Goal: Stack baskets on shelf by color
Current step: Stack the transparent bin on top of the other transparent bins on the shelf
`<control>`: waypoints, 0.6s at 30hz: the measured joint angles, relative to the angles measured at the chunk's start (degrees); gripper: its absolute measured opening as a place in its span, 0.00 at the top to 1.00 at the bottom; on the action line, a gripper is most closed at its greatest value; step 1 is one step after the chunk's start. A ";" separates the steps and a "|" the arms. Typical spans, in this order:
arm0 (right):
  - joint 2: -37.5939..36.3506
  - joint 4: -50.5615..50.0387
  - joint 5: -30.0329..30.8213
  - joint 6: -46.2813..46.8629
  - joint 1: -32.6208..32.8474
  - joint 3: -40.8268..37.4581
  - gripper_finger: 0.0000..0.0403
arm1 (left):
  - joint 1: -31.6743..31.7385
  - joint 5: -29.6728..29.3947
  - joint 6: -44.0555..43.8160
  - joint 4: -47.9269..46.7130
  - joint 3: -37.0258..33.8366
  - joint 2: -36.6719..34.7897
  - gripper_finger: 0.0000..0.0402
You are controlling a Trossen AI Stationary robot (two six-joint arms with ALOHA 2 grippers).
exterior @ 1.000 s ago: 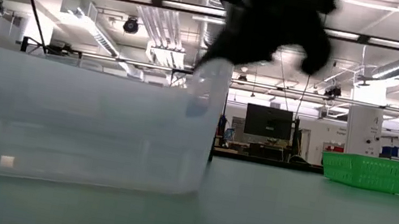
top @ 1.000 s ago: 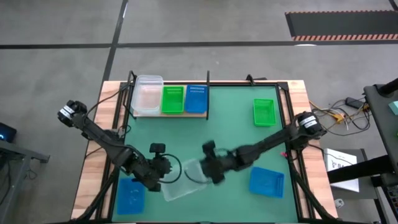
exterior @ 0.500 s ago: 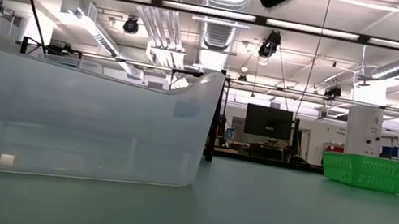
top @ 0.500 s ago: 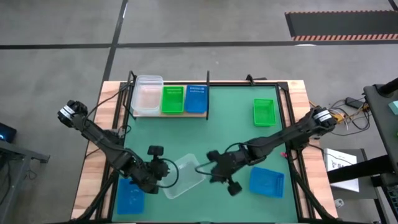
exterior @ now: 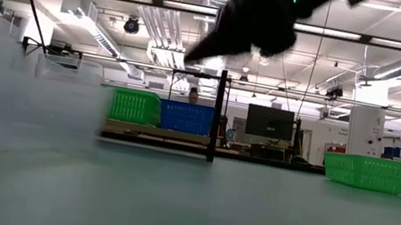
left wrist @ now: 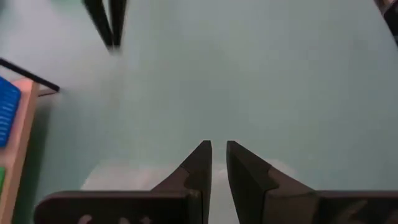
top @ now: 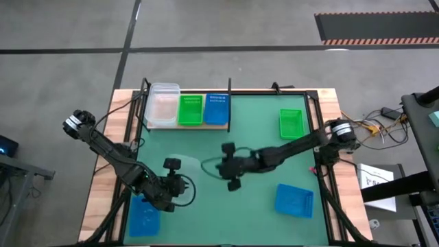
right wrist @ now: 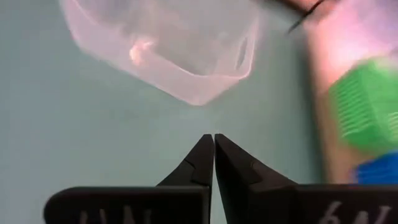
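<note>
Shelf at far edge of green mat, wood board w/ black uprights. On it, L to R in high view: clear basket, green basket, blue basket, side by side, touching or nearly so. Low view shows the green and blue ones on the board behind a black upright.

Loose baskets: second green basket on mat near right edge, also seen in low view. Second blue basket near front right. Third blue basket at front left, partly under left arm.

Second clear basket seen in right wrist view, blurred, just ahead of right gripper; in high view only a faint pale patch mid-mat. Touching or not: can't tell.

Right gripper mid-mat, fingers pressed together, nothing between them. Left gripper near front left, above mat; left wrist view shows fingers w/ narrow gap, nothing visibly clamped.
</note>
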 joint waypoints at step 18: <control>-6.66 7.06 -13.10 9.35 3.64 -11.38 0.98 | -0.74 14.19 -30.98 -7.97 -0.22 0.05 0.90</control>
